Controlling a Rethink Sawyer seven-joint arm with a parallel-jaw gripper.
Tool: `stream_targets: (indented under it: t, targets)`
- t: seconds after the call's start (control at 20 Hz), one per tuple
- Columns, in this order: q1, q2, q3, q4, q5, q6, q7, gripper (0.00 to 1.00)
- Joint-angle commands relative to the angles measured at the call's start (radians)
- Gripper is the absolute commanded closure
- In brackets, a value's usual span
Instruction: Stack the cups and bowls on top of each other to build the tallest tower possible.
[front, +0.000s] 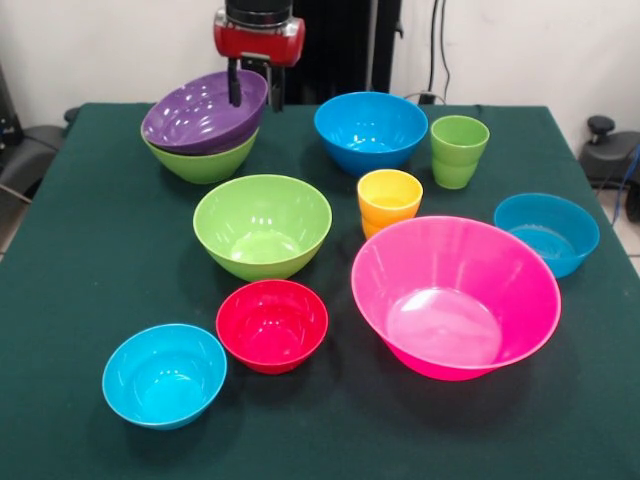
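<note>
**Front view: purple bowl tilted in a green bowl under the gripper**

Front view shows a table (90, 250) covered with dark green, matte cloth, and glossy round plastic ware spread over it. At the upper left of the frame a purple bowl (200, 112) sits tilted inside a lime green bowl (205, 160), its smooth inside turned toward the camera; only the green rim and lower wall show beneath it.

The arm enters from the top edge, a red and black wrist pointing straight down. The gripper (254, 90) hangs over the purple bowl's right rim with two dark fingers spread apart: the left one reaches down inside the bowl, the right one outside its rim. Whether either finger touches the rim I cannot tell; nothing is lifted.

At the middle of the frame stands a second lime green bowl (262, 225), deep and round. To the upper right of it is a blue bowl (370, 130), with a light green cup (459, 150) just beside it at right, tapered with a stepped lower part. A yellow-orange cup (389, 200) of the same shape stands below, just behind the huge pink bowl (455, 295), which has wide flaring walls. At the right edge sits a shallower blue bowl (546, 232). At the lower left a small red bowl (272, 325) and a small cyan bowl (164, 375) stand nearly touching.
</note>
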Motion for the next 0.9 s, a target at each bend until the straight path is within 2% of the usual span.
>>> stream_targets:
  t: [0.05,0.25,0.45,0.9]
  targets:
    - [0.025,-0.057,0.043,0.048,0.017,0.036,0.036,0.00]
    - [0.003,-0.124,0.103,0.096,0.074,0.094,0.006,0.00]
    - [0.017,-0.189,0.133,0.114,0.127,0.161,-0.022,0.00]
    - [0.091,-0.230,0.153,0.113,0.189,0.197,0.003,0.00]
